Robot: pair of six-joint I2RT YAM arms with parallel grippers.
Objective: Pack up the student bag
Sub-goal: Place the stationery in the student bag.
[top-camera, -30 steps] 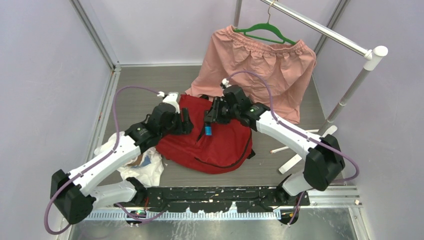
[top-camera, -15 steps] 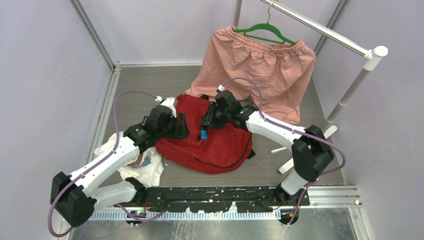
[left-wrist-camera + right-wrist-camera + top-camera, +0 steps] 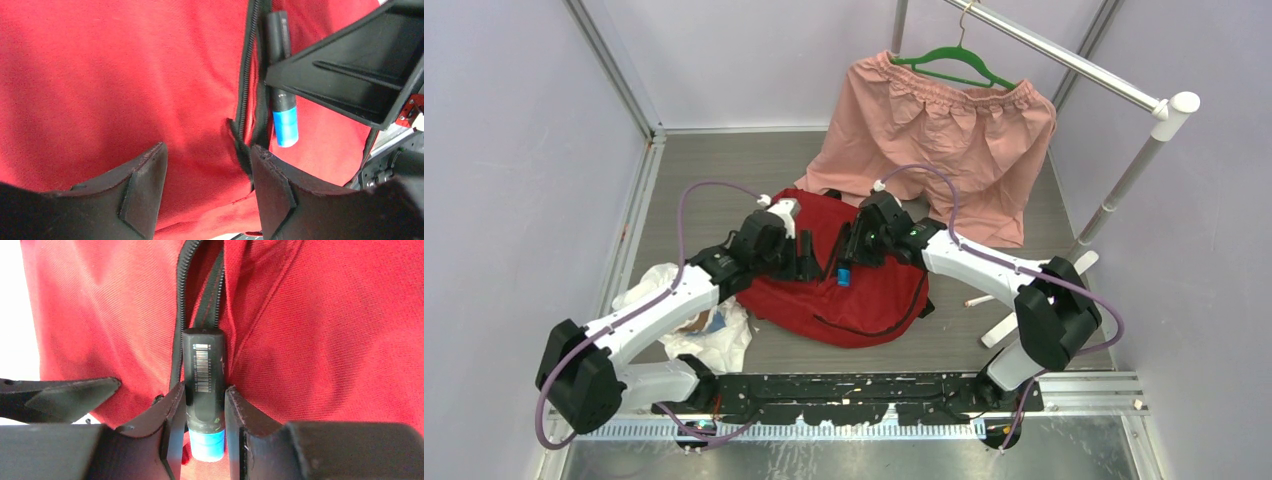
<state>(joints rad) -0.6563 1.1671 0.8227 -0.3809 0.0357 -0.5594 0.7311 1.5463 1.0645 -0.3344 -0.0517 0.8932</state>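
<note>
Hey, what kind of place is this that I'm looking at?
Most likely a robot test cell, not a real room: plain walls framed by metal posts, two arms bolted to a base rail, and staged props, a red backpack and pink shorts on a rack.

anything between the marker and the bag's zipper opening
No separate object. The marker, clamped in the right gripper, is held over the zipper slit of the student bag, but that slit gapes only narrowly.

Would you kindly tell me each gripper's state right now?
Left gripper: open, empty, over the red fabric backpack.
Right gripper: closed on a black marker pen with a blue end.
</note>
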